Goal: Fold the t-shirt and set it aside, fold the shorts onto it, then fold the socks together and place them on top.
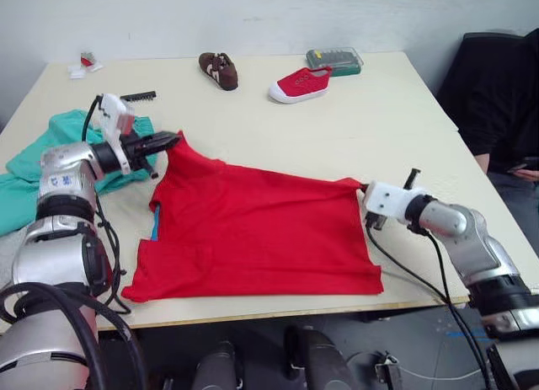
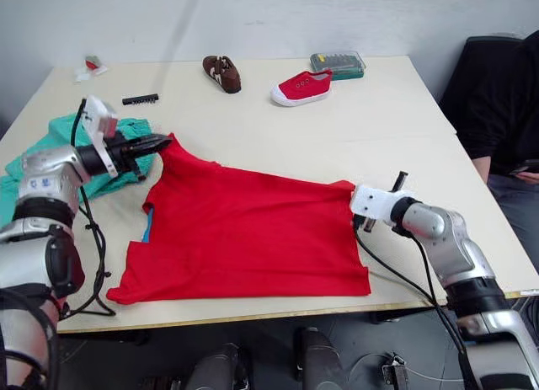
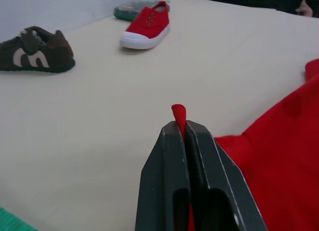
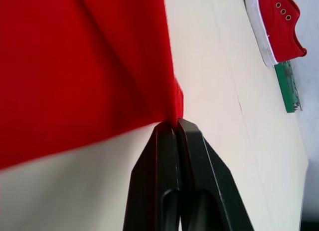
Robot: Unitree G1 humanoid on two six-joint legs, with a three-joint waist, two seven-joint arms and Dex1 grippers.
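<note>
Now | left tool [image 3: 185,128] pinching t-shirt [image 1: 253,234] corner | right tool [image 4: 177,123] pinching opposite edge | no legible writing

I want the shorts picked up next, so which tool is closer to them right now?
Left. The left tool, shut on a corner of the red t-shirt, sits right beside the teal shorts. The right tool pinches the shirt's opposite corner, across the shirt from them.
</note>
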